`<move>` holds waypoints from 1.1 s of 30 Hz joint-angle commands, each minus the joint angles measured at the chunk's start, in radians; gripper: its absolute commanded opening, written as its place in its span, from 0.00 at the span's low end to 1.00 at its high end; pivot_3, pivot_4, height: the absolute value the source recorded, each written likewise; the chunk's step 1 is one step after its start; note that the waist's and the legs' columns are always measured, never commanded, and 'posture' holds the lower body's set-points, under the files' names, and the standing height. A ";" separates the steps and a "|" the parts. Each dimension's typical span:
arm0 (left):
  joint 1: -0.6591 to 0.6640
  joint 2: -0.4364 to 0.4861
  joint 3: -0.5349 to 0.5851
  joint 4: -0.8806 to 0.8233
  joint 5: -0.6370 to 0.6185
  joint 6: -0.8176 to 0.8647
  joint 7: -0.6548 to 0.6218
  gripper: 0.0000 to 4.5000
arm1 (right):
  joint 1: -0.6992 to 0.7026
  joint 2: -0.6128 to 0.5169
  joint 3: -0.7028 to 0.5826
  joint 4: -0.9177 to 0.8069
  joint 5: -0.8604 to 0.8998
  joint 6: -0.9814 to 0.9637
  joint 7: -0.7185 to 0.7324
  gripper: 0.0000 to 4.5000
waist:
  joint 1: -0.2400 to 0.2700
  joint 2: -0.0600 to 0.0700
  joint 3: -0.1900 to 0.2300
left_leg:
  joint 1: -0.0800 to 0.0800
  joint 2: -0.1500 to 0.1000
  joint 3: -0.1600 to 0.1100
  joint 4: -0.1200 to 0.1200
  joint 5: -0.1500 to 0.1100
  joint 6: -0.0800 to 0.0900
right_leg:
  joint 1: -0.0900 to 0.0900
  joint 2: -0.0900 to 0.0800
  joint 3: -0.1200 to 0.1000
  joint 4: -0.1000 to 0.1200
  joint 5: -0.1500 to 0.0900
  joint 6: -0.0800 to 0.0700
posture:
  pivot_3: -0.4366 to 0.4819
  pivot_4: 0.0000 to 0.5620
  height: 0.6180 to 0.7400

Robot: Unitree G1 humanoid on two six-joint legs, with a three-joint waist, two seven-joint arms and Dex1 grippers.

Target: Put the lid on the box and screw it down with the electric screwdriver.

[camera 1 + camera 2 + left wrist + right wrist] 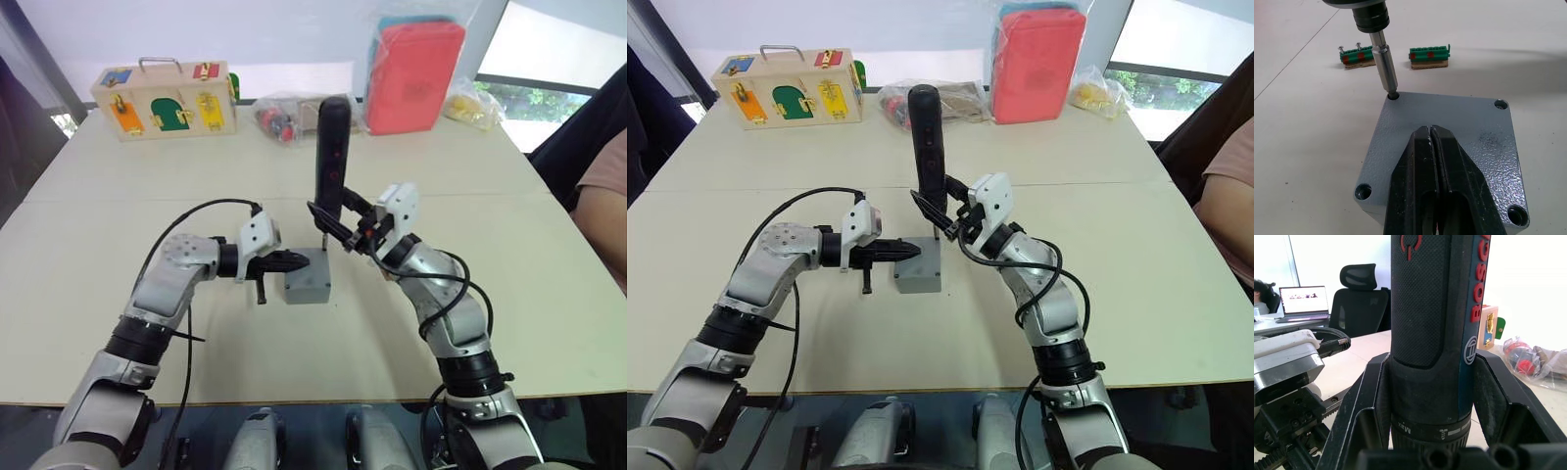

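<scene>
Box (306, 286) interior hidden, lid (1449, 132) already sits on top covering it; seam between lid and box hard to make out from the head views; near edge of lid hidden behind left gripper (1434, 161) fingers in the left wrist view; screw in the corner hole not visible, bit tip blocks it; electric screwdriver (331, 157) body cut off at the top of both wrist views, only chuck and metal bit seen in the left one; right gripper (345, 227) fingertips partly lost behind the tool body. Left gripper: fingers pressed together with nothing between them, tips lying flat on the lid top, roughly mid-lid; forearm reaches in low from the robot's left, wrist level with the lid. Right gripper: fingers clamped on either side of the screwdriver's lower body, just above the collar; tool held close to upright, bit pointing down into the lid's far corner hole, just beyond the left gripper's tips; right elbow bent, forearm angled up toward the tool. Two green connector blocks (1429, 52) lie on the table (118, 304) to the right of the box, below the right gripper's wrist.
</scene>
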State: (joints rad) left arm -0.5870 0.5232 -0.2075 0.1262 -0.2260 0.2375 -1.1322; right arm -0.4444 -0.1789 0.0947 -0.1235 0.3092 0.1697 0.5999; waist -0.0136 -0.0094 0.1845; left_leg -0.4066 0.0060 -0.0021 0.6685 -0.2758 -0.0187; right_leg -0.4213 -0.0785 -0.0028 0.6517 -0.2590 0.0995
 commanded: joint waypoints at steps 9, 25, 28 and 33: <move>0.020 -0.006 -0.021 0.000 0.027 -0.003 0.007 0.00 | 0.060 -0.030 0.062 0.017 -0.035 0.103 0.005 0.40 | -0.001 0.000 -0.006 | 0.016 0.000 0.000 -0.003 -0.001 0.001 | 0.016 0.001 0.000 -0.004 -0.001 0.000 | 0.48 0.27 0.92; 0.034 -0.011 -0.025 -0.020 0.033 0.014 0.011 0.00 | 0.054 -0.043 0.089 -0.004 -0.036 0.354 -0.051 0.40 | -0.001 -0.001 -0.028 | 0.017 0.001 -0.001 -0.004 -0.002 0.003 | 0.017 0.001 0.000 -0.004 -0.002 -0.001 | 0.48 0.27 0.92; 0.038 -0.012 -0.027 -0.019 0.035 0.015 0.012 0.00 | 0.061 -0.053 0.101 0.001 -0.056 0.369 -0.060 0.40 | -0.001 -0.001 -0.031 | 0.017 0.001 -0.001 -0.004 -0.002 0.003 | 0.017 0.001 0.000 -0.005 -0.002 -0.001 | 0.48 0.27 0.92; 0.040 -0.016 -0.026 -0.012 0.037 0.013 0.016 0.00 | 0.067 -0.059 0.111 0.004 -0.064 0.389 -0.075 0.40 | -0.001 -0.001 -0.039 | 0.018 0.001 -0.001 -0.004 -0.002 0.003 | 0.018 0.001 0.000 -0.005 -0.002 -0.002 | 0.48 0.27 0.92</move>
State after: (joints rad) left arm -0.5496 0.5077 -0.2238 0.1225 -0.1954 0.2515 -1.1172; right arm -0.4508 -0.2157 0.1365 -0.2061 0.2761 0.4298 0.5211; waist -0.0145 -0.0107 0.1451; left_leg -0.3884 0.0070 -0.0031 0.6643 -0.2781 -0.0151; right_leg -0.4031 -0.0776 -0.0029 0.6469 -0.2615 0.0977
